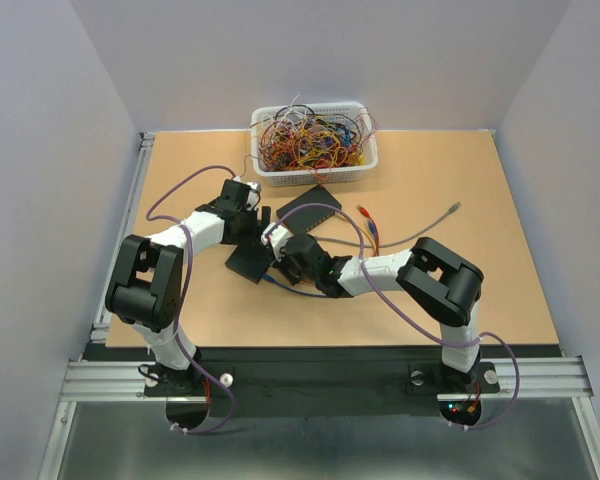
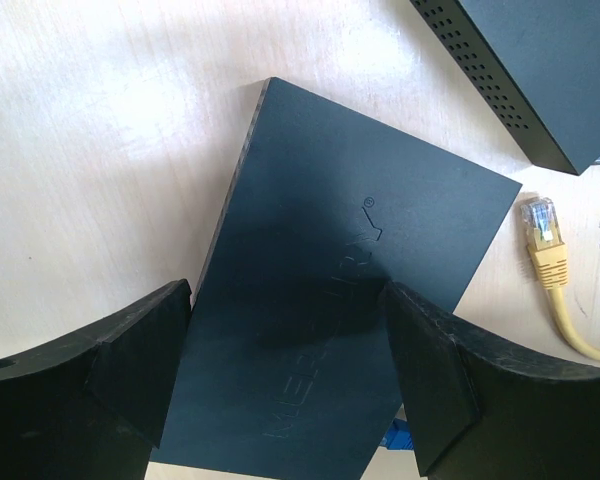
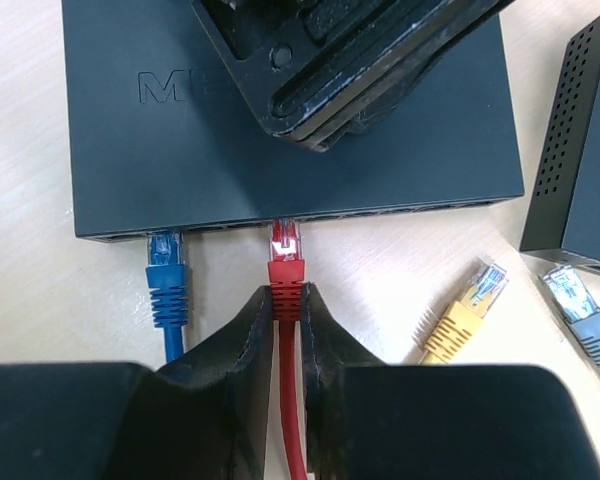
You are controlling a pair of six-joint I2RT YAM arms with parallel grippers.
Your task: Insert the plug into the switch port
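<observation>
Grips red plug (image 3: 286, 265) in right pincer (image 3: 288, 300), axis straight, tip at port's opening; straddles switch (image 2: 340, 250) with wide-open left pincer (image 2: 285, 300).

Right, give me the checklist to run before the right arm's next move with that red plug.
1. Grip on the red plug by the right end effector: ok, clamped on its boot.
2. Plug lined up with a switch port: ok, its tip is at the opening.
3. Plug fully seated: cannot tell; it shows about as much as the blue plug beside it.
4. Bracing by the left end effector on the switch: cannot tell; it is open over the box's top, contact unclear.
5. Blue plug clear of the red one: ok, they are apart.
6. Loose yellow plug out of the way: ok, off to the side.
</observation>
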